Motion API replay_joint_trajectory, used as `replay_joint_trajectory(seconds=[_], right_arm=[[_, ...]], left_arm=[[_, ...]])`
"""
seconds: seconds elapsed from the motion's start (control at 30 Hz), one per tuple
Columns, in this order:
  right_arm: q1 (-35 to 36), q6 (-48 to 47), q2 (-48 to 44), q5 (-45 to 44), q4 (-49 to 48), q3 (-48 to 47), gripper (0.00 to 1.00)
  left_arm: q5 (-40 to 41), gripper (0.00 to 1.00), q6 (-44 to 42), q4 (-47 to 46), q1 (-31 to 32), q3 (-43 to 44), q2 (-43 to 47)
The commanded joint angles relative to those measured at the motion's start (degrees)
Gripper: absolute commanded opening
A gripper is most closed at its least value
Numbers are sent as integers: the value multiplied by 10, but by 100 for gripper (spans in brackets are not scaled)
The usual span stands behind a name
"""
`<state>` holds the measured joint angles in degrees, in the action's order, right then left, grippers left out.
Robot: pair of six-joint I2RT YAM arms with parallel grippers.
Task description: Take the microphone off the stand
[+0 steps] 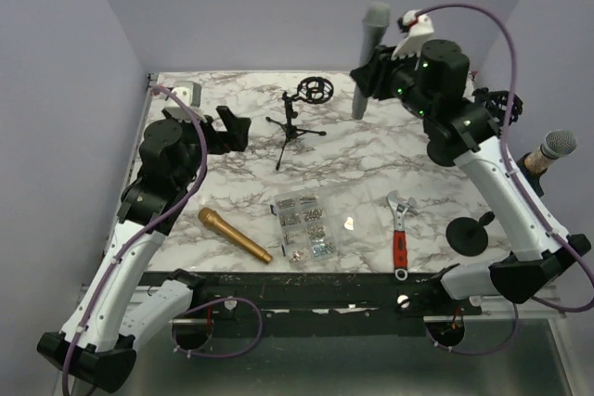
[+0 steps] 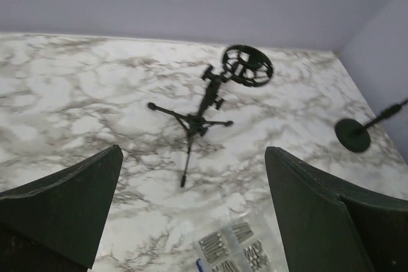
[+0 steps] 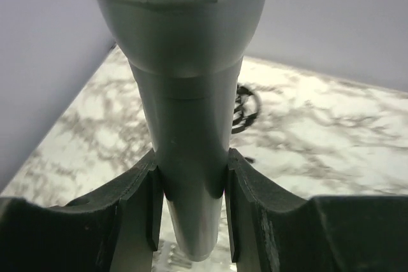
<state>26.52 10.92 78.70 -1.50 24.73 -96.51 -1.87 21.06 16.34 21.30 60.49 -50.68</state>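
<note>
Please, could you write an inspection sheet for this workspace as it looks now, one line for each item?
Surface: marble table, no spill seen.
Job's things: grey microphone is out of the stand and held above the table; tripod stand is empty.
Clutter: gold microphone, parts box, wrench, second microphone on a round-base stand at the right edge.
Grippers: left gripper open and empty, beside the tripod stand; right gripper shut on the grey microphone.
Cables: purple cables loop along both arms; none lies over the tripod stand.
Surroundings: plain walls; another round-base stand with an empty ring mount at the right.
</note>
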Motion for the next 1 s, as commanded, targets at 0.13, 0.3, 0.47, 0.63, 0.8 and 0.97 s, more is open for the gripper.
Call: replay_joint_trajectory(seconds=[0.13, 0.3, 0.47, 0.63, 0.8, 0.97], right_arm=[[203, 40, 97, 18, -72, 71, 1], [314, -1, 210, -38, -37, 9, 1], [334, -14, 289, -16, 28, -62, 1], [350, -22, 349, 1, 51, -92, 1], [363, -20, 416, -3, 84, -152, 1], [366, -26, 464, -14, 117, -205, 1]], left_arm=[[326, 99, 30, 8, -54, -34, 75], [411, 99, 25, -7, -64, -55, 114], [451, 98, 23, -9, -64, -61, 140], [457, 99, 31, -7, -64, -62, 145], [437, 99, 30, -11, -64, -63, 140], [420, 98, 34, -13, -64, -66, 133]])
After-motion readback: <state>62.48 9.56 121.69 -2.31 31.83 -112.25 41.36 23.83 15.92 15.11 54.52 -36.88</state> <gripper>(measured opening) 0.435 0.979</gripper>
